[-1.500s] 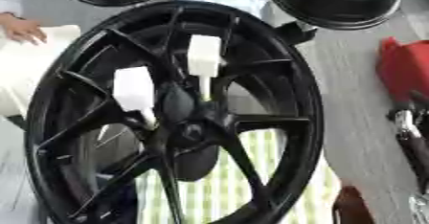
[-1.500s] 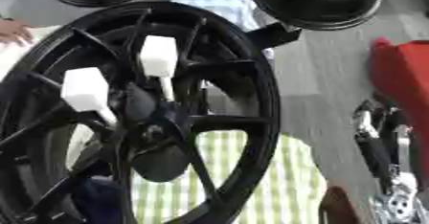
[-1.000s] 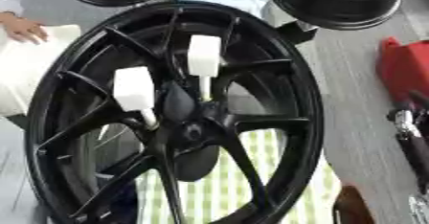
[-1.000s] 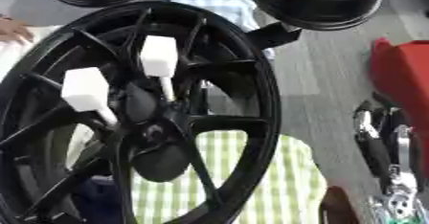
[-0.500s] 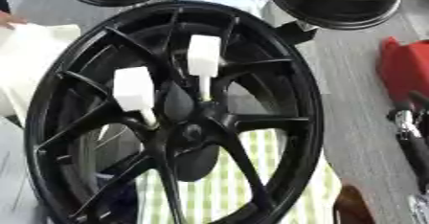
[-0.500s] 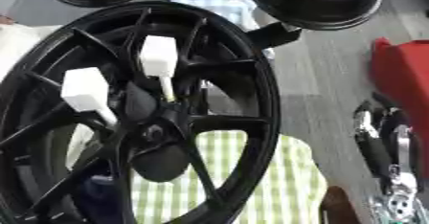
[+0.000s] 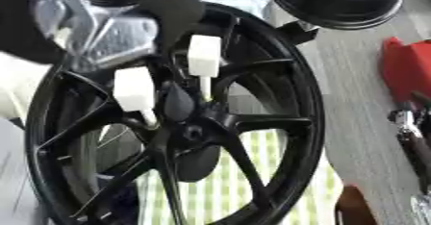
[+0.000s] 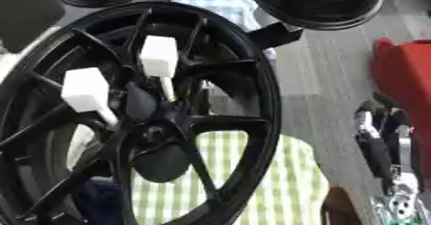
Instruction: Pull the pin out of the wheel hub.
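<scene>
Two pins stand in the hub; left hand above them.

Each pin (image 7: 204,59) (image 7: 134,90) has a white head up and a thin shaft slanting down into the wheel's (image 7: 290,123) hub. The left hand (image 7: 93,31) hovers at upper left; grip unclear.

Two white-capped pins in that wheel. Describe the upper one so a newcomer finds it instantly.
Start at the big black spoked wheel filling the view and find its hub. Two pins with white block heads rise from it; the upper pin stands nearer the top rim, its thin shaft running down to the hub. The other pin sits lower and further left.
</scene>
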{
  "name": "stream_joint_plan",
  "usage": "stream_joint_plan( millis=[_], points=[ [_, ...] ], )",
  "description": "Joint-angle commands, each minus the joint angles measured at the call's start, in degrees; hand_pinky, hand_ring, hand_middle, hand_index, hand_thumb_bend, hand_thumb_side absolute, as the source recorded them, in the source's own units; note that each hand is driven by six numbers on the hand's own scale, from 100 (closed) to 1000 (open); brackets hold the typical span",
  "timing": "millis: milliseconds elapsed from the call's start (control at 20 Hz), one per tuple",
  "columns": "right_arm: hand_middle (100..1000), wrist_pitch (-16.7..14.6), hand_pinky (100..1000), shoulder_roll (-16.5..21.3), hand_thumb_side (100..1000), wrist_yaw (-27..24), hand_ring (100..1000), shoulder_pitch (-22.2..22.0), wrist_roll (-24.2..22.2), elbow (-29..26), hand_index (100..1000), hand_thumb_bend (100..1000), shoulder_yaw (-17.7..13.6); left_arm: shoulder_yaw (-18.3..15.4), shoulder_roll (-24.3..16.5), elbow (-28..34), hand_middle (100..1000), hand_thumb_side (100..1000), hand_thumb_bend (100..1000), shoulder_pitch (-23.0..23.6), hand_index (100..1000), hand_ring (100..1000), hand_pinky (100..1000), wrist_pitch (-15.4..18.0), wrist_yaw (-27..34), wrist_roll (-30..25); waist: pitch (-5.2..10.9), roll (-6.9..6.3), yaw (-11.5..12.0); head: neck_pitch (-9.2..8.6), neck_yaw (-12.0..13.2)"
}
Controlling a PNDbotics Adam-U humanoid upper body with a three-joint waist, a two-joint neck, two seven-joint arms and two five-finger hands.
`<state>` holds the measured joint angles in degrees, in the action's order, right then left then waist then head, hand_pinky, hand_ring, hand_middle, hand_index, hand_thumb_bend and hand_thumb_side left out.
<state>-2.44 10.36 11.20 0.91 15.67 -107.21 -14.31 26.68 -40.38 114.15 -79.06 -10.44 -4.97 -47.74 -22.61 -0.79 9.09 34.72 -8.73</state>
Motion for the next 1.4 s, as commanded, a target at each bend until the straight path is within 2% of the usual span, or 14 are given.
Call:
stream_joint_plan(
  millis=[50,250,400,600,850,950,1050,1100,1150,1250,1350,1400],
  points=[
    [552,0.16,745,0.69,660,0.51,646,-0.02,0.08,-0.9,869,100,0.1,1.1,-0.2,0.44,774,688,100,-1.57,878,757,829,-0.38,-2.37,-3.25,1.61,0.04,-0.01,0.06,-0.1],
    [552,0.18,745,0.74,660,0.55,646,0.03,0.05,-0.89,869,100,0.14,3.15,-0.67,0.19,792,646,100,-1.15,878,774,848,-0.65,-5.43,-4.17,1.55,-0.01,0.01,0.04,-0.21],
    [552,0.19,744,0.73,661,0.61,646,0.08,0.05,-0.89,869,100,0.14,4.92,-1.02,-2.3,803,620,100,-0.44,879,787,858,0.5,-8.76,-4.22,1.45,-0.04,-0.01,-0.01,-0.28],
    [552,0.2,745,0.61,661,0.74,646,0.14,-0.01,-0.94,868,100,0.19,7.26,-0.44,-8.67,811,687,143,0.34,878,802,871,3.35,-13.68,-4.23,1.31,0.04,-0.13,-0.01,-0.14],
    [552,0.26,744,0.42,663,0.88,646,0.23,0.0,-0.93,868,100,0.2,8.1,0.46,-15.1,818,704,166,1.09,885,809,880,6.79,-17.85,-4.23,1.14,0.16,-0.17,0.1,-0.08],
    [552,0.28,744,0.4,662,0.89,645,0.26,0.03,-0.94,868,100,0.18,8.05,0.36,-16.29,820,769,192,1.53,889,815,889,7.8,-18.64,-4.23,1.1,0.16,-0.18,0.11,-0.06],
    [552,0.29,744,0.4,662,0.89,645,0.28,0.06,-0.95,868,100,0.17,7.9,-0.02,-16.39,819,948,277,2.04,896,827,914,9.11,-18.93,-4.23,1.07,0.16,-0.17,0.14,-0.08],
    [552,0.29,744,0.4,662,0.88,645,0.28,0.08,-0.96,866,100,0.17,7.76,-0.31,-16.18,820,1000,315,2.34,908,837,928,9.85,-18.87,-4.23,1.05,0.15,-0.16,0.16,-0.08],
    [551,0.3,744,0.41,661,0.89,645,0.28,0.1,-0.96,866,100,0.16,7.51,-0.67,-15.87,819,1000,333,2.65,909,842,936,10.51,-18.71,-4.23,1.04,0.15,-0.14,0.17,-0.06],
    [552,0.32,744,0.41,662,0.89,645,0.27,0.14,-0.97,866,100,0.16,6.52,-1.42,-15.08,817,1000,313,3.33,912,848,949,11.37,-17.95,-4.23,1.02,0.14,-0.09,0.2,-0.06],
    [551,0.34,744,0.4,662,0.91,645,0.24,0.19,-0.96,866,100,0.14,5.04,-2.17,-14.54,816,1000,197,4.01,916,852,962,11.4,-16.87,-4.23,1.01,0.14,0.0,0.21,-0.06],
    [551,0.34,744,0.41,662,0.92,645,0.23,0.22,-0.96,866,100,0.14,4.31,-2.48,-14.36,816,1000,167,4.29,917,852,963,11.18,-16.36,-4.23,1.01,0.14,0.03,0.21,-0.07]
  ],
)
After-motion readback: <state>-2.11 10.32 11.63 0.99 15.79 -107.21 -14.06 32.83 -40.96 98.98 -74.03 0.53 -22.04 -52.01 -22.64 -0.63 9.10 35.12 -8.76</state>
